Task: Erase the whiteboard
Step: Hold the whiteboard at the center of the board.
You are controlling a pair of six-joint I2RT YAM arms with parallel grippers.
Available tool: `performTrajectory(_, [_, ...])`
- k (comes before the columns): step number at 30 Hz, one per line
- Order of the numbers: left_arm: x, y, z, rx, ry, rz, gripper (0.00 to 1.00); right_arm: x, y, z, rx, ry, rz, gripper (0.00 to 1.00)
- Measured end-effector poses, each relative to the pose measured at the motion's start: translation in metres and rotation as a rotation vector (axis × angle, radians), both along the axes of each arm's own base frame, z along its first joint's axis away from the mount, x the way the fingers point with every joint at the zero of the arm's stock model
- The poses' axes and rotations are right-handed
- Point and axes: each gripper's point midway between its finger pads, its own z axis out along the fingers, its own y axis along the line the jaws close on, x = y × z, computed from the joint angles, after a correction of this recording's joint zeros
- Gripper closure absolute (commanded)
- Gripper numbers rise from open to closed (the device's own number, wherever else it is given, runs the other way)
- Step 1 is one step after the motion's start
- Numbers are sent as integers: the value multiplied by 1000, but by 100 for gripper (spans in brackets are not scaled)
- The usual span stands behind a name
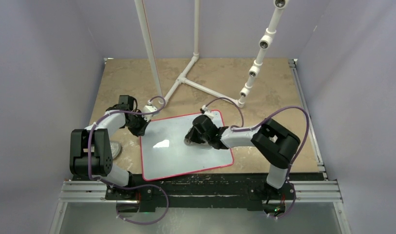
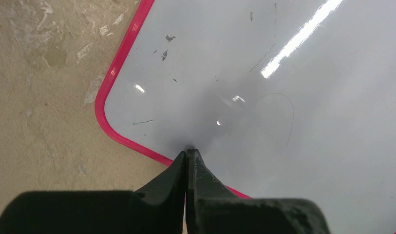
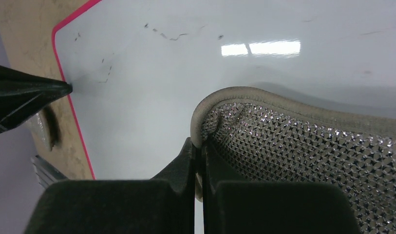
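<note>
The glossy white rectangular whiteboard [image 1: 179, 158] with its thin red border lies flat on the beige stone-patterned tabletop [image 1: 264, 83], just ahead of the two arm bases. The left gripper [image 2: 187, 154] is down at the whiteboard's far left corner, jaws pressed tight together with nothing between them, tips touching the white surface just inside the border. Over the whiteboard's right half, the right gripper [image 3: 199, 146] has its jaws pinching the beige rolled edge of a silvery mesh pad [image 3: 308, 146], and the pad lies against the whiteboard. A few faint black marks [image 2: 165, 54] show near the whiteboard's left corner.
</note>
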Motion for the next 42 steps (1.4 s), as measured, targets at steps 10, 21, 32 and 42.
performTrajectory(10, [-1, 0, 0, 2, -3, -3, 100, -1, -39, 0, -45, 57, -87, 100])
performTrajectory(21, [-1, 1, 0, 5, -8, -15, 100, 56, -110, -7, -169, 41, -320, 100])
performTrajectory(32, [-2, 1, 0, 6, -6, -17, 100, 20, 26, 3, -116, -64, -11, 100])
performTrajectory(42, [-7, 2, 1, 15, 12, -14, 82, -25, -123, 4, -246, 71, -150, 100])
